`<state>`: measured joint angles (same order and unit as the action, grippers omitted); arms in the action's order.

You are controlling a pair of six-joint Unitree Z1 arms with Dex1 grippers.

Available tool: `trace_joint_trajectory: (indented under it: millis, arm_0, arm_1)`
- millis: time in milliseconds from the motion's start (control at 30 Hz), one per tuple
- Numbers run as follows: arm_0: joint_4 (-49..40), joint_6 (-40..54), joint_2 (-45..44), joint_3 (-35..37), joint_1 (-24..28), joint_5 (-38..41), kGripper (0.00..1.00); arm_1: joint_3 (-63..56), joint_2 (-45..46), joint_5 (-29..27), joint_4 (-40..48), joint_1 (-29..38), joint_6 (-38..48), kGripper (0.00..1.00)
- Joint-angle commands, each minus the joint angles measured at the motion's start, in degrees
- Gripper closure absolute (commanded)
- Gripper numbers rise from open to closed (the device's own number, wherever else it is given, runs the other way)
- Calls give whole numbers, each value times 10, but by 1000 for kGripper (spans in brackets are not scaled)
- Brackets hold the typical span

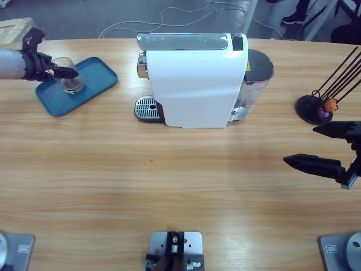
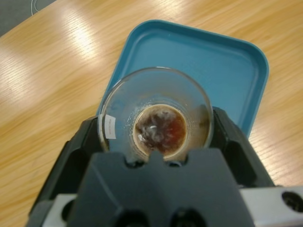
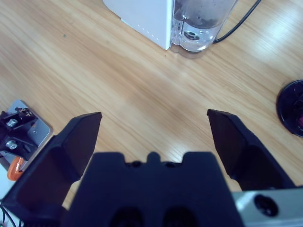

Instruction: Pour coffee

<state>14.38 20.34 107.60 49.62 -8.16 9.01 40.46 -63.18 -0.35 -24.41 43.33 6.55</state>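
Coffee (image 2: 160, 128) lies as a shallow dark brown pool at the bottom of a clear glass cup (image 2: 154, 111), and you see it best in the left wrist view, looking straight down into the cup. Your left gripper (image 1: 66, 72) has its two black jaws pinched on the cup's sides, one on each flank of the glass. The cup sits over the blue tray (image 1: 96, 79) at the table's far left; you cannot tell whether its base touches the tray or hangs just above it. A small white label on the cup's wall shows, too small to read. Moving outward, the white coffee machine (image 1: 194, 84) stands near the middle of the wooden table (image 1: 169, 180), well apart from the tray, with its round drip grate (image 1: 146, 107) at its lower left and a clear water tank (image 1: 256, 79) at its right side. Nothing stands between the tray and the machine. Farther right, a black capsule stand (image 1: 311, 108) holds small orange and purple capsules at its base, its thin rods running off toward the corner. Your right gripper (image 1: 324, 148) hovers over bare wood near that stand, jaws spread wide with nothing between them; its arm is cut off at the edge.
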Motion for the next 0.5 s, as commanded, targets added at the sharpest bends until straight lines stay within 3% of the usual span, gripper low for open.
trace_joint_trajectory:
  millis: [33, 300, 433, 500]
  arm_0:
    - [6, -18, 14, -11, 0, 2, 13]
    - [-31, -31, -141, -33, 8, 3, 13]
    - [-192, -93, -278, -27, -16, -47, 13]
    - [-273, -134, -354, -19, -62, -48, 13]
  arm_1:
    - [2, -23, 9, -6, 3, -8, 0]
    - [-3, -7, 8, -4, 3, -8, 0]
    - [-6, 1, 6, -3, 3, -8, 0]
    - [-7, 9, 7, -3, 3, -8, 0]
